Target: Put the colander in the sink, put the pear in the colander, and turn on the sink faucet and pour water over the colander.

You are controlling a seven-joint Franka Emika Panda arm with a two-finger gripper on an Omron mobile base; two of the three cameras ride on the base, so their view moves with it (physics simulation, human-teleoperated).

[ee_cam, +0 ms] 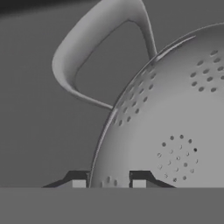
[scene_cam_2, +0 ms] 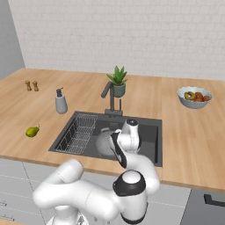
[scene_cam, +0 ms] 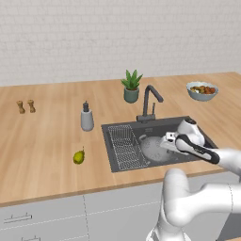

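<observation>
colander (scene_cam: 153,148) in sink (scene_cam: 186,123) beside rack | gripper (ee_cam: 108,183) fingertips straddle its rim, clamped or not: can't tell | likely light, stiff, slick metal; take rim or loop handle (ee_cam: 94,52) | pear (scene_cam: 78,156) on counter left of sink

arm: white, bent at elbow, reaching forward and down, forearm roughly level | wrist: angled down over the colander (scene_cam: 153,148) | claw (ee_cam: 108,183): 2 dark fingertips straddling the colander's rim, 1 outside, 1 inside | grip: fingers close to rim, contact unclear
</observation>
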